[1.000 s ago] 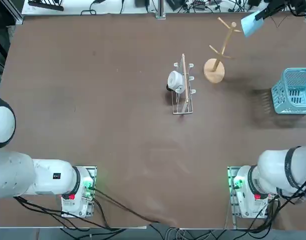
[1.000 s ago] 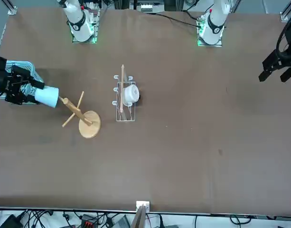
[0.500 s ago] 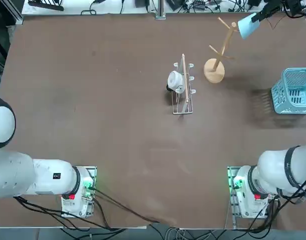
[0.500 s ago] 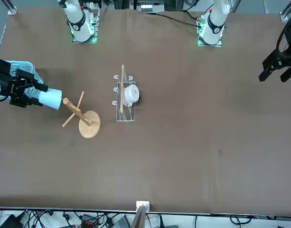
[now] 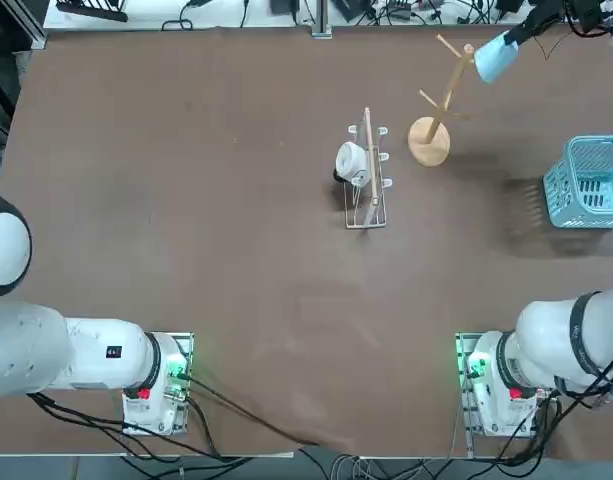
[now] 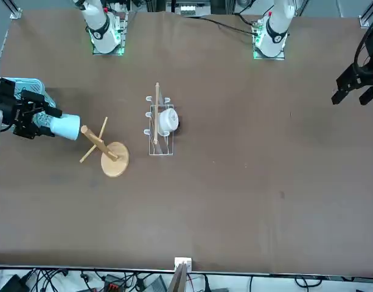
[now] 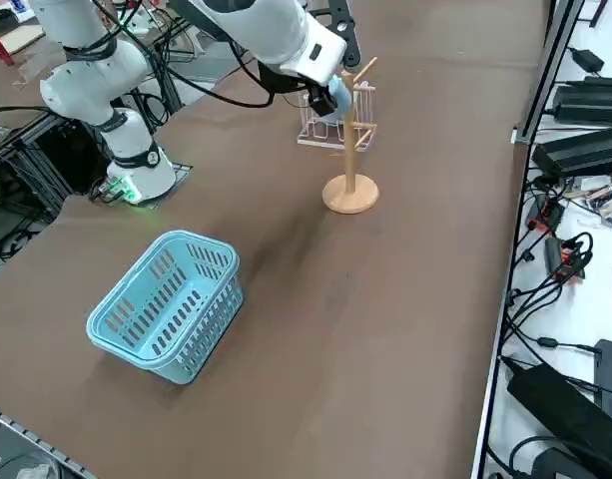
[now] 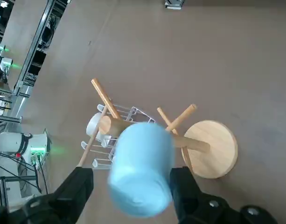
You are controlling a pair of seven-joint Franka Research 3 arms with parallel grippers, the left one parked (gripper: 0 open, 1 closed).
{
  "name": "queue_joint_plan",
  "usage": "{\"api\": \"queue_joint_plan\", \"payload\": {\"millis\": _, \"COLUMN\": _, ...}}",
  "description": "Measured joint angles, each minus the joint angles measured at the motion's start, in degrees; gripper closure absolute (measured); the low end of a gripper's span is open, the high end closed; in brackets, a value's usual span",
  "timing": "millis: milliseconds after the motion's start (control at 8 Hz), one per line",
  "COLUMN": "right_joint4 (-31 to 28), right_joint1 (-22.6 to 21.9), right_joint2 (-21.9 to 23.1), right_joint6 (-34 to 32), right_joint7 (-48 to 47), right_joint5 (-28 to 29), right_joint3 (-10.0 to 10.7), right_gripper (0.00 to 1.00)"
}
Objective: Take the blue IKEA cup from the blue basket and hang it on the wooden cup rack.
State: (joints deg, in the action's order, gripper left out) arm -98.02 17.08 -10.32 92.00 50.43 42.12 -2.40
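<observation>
Right gripper [image 8: 133,186]: we read the fingers [image 8: 77,186] as spread apart, one on each side of the cup with a sliver of gap showing, so no longer clamped as far as we can tell.
Blue IKEA cup [image 8: 140,168]: lies between the fingers, its closed end toward the hand and its mouth pointing away, toward the rack's top; the wrist picture blurs it, so it may be shifting.
Wooden cup rack [image 5: 441,95]: directly ahead of the hand; the pole tip and one upper peg sit right at the cup's mouth. We cannot tell whether a peg is inside the cup.
Blue basket [image 7: 166,304]: well behind the hand, down on the table [image 6: 235,182], with nothing visible inside.
Wire rack [image 5: 368,185]: beyond the wooden rack from the hand, with a white cup [image 5: 350,160] on it; not ours.
Step in hand: releasing the cup onto a peg.
Doing it well: we would confirm the peg carries the cup before backing off, then withdraw straight along the peg's line without brushing the cup's sides.
Risk: the cup slides off if the peg is only at its lip; a bump could tip the light rack.
</observation>
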Motion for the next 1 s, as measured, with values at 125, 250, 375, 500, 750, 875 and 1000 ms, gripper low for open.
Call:
{"api": "queue_joint_plan", "payload": {"millis": 125, "right_joint4": 0.2, "right_joint1": 0.0, "right_joint2": 0.0, "right_joint6": 0.0, "right_joint7": 0.0, "right_joint5": 0.0, "right_joint3": 0.0, "right_gripper": 0.00}}
{"api": "queue_joint_plan", "payload": {"millis": 250, "right_joint4": 0.5, "right_joint1": 0.0, "right_joint2": 0.1, "right_joint6": 0.0, "right_joint7": 0.0, "right_joint5": 0.0, "right_joint3": 0.1, "right_gripper": 0.00}}
{"api": "queue_joint_plan", "payload": {"millis": 375, "right_joint4": 0.9, "right_joint1": 0.0, "right_joint2": 0.2, "right_joint6": 0.0, "right_joint7": 0.0, "right_joint5": 0.0, "right_joint3": 0.1, "right_gripper": 0.00}}
{"api": "queue_joint_plan", "payload": {"millis": 500, "right_joint4": 1.7, "right_joint1": 0.0, "right_joint2": 0.5, "right_joint6": 0.0, "right_joint7": -0.1, "right_joint5": -0.1, "right_joint3": 0.2, "right_gripper": 0.00}}
{"api": "queue_joint_plan", "payload": {"millis": 750, "right_joint4": 4.5, "right_joint1": 0.0, "right_joint2": 1.9, "right_joint6": -0.3, "right_joint7": -4.2, "right_joint5": -4.1, "right_joint3": 0.3, "right_gripper": 0.00}}
{"api": "queue_joint_plan", "payload": {"millis": 875, "right_joint4": 5.4, "right_joint1": -0.1, "right_joint2": 3.5, "right_joint6": -1.0, "right_joint7": -7.3, "right_joint5": -7.9, "right_joint3": 0.3, "right_gripper": 0.00}}
{"api": "queue_joint_plan", "payload": {"millis": 1000, "right_joint4": 5.8, "right_joint1": -0.5, "right_joint2": 5.7, "right_joint6": -1.7, "right_joint7": -10.9, "right_joint5": -12.2, "right_joint3": 0.2, "right_gripper": 0.00}}
